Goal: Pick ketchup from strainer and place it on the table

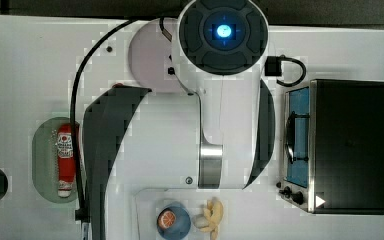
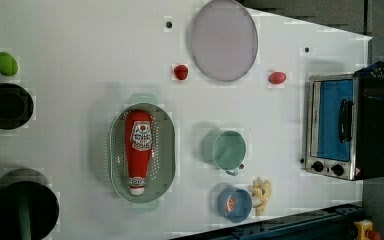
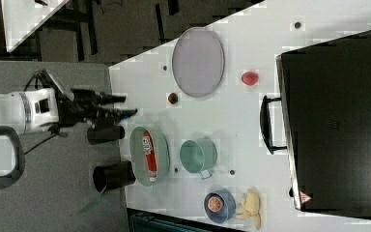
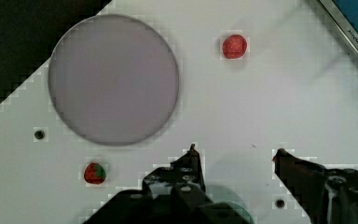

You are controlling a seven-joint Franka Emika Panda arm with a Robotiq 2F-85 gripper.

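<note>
White, smooth table (image 2: 80, 45) carries everything. Gripper (image 4: 235, 156), black fingers spread wide, hangs empty over bare tabletop beside the round lilac plate (image 4: 113, 79). Ketchup (image 2: 139, 150), a glossy red bottle, lies in the perforated oval strainer (image 2: 166, 155) at the left view's lower centre.

White arm (image 1: 215, 125) with grey panels, blue-lit round cap; black cable; black gripper (image 4: 235, 154)

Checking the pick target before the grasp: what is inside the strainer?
The ketchup lies lengthwise in the strainer, white cap toward the left view's bottom. The perforated floor under the bottle is covered.
</note>
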